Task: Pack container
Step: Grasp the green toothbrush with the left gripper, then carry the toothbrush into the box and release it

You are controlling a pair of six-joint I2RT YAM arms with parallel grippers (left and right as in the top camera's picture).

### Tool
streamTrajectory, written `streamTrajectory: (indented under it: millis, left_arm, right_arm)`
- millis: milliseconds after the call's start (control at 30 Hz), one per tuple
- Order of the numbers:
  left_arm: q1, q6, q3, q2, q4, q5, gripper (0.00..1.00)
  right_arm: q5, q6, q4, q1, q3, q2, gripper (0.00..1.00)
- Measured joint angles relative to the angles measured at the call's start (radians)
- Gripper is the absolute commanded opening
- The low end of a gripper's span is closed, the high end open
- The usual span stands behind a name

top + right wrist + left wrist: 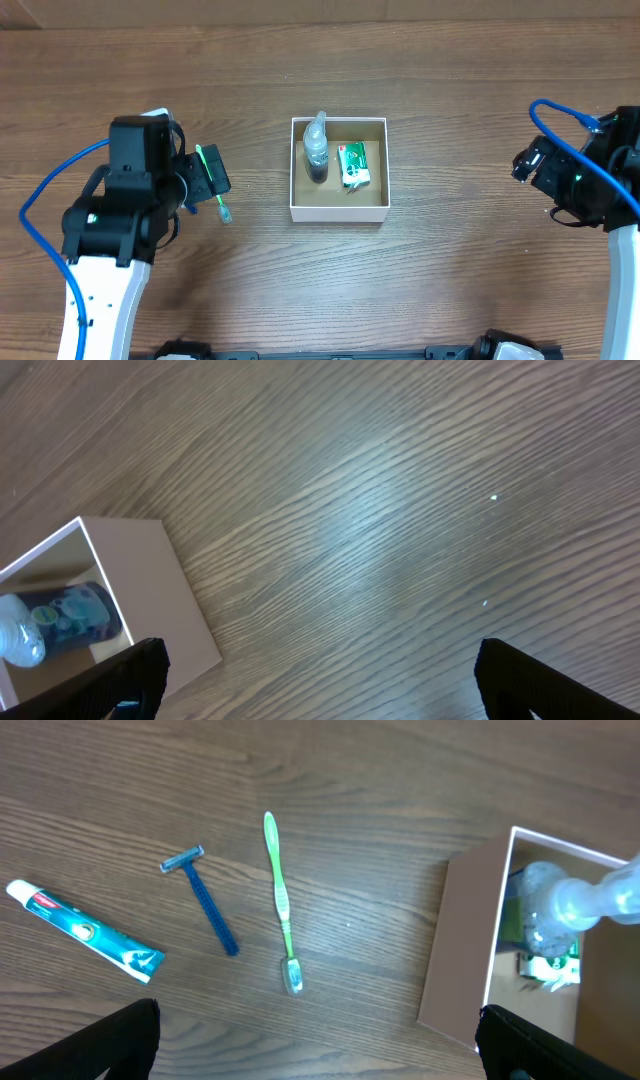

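Note:
The container (pixel 338 212), a white square box with a brown inside, sits mid-table. In it lie a clear bottle (pixel 316 152) and a green-and-white packet (pixel 354 164). My left gripper (pixel 213 176) hovers open and empty left of the box, over a green toothbrush (pixel 222 206). The left wrist view (pixel 320 1050) shows the toothbrush (pixel 281 900), a blue razor (pixel 207 903) and a toothpaste tube (pixel 85 932) on the wood, with the container (pixel 465 950) at the right. My right gripper (pixel 527 162) is open and empty, far right of the box; the right wrist view (pixel 320 680) shows bare wood beneath it and the container (pixel 150 595) at the left.
The razor and toothpaste are hidden under my left arm in the overhead view. Blue cables loop beside both arms (pixel 55 185). Wood tabletop (pixel 450 270) stretches between the box and my right arm.

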Motion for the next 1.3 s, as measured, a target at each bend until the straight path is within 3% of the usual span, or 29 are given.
streamTrajectory:
  millis: [133,333,500,700,867,967,1033,1067,1100,1267,1300]
  left_arm:
    - [-0.002,0.000,0.000,0.100,0.049,-0.005,1.00]
    - [-0.002,-0.184,0.008,0.396,0.055,-0.026,1.00]
    - [0.044,-0.236,0.008,0.626,0.134,0.039,1.00]
    - [0.093,-0.234,0.008,0.726,0.225,0.105,0.88]
    - [0.093,-0.235,0.008,0.776,0.256,0.107,0.90]
    - [0.093,-0.234,0.011,0.796,0.254,0.107,0.71]
    - [0.093,-0.236,0.011,0.797,0.249,0.106,0.47]
    - [0.093,-0.233,0.011,0.798,0.246,0.106,0.30]
    - [0.093,-0.234,0.011,0.800,0.242,0.107,0.22]
    - [0.093,-0.235,0.011,0.803,0.230,0.107,0.15]
    - [0.093,-0.235,0.011,0.803,0.227,0.107,0.08]
  right_arm:
    - [-0.031,-0.011,-0.002,0.002,-0.001,0.083,1.00]
    - [-0.048,-0.012,-0.007,0.002,-0.003,0.109,1.00]
    - [-0.050,-0.015,-0.017,0.002,-0.003,0.109,1.00]
    - [-0.055,-0.015,-0.021,0.002,-0.003,0.109,1.00]
    - [-0.056,-0.015,-0.022,0.002,-0.003,0.109,1.00]
    - [-0.056,-0.014,-0.022,0.002,-0.004,0.109,1.00]
    - [-0.056,-0.015,-0.022,0.002,-0.003,0.109,1.00]
    - [-0.056,-0.014,-0.022,0.002,-0.004,0.109,1.00]
    - [-0.056,-0.014,-0.022,0.002,-0.004,0.109,1.00]
    - [-0.056,-0.015,-0.022,0.002,-0.004,0.109,1.00]
    - [-0.056,-0.014,-0.022,0.002,-0.004,0.109,1.00]
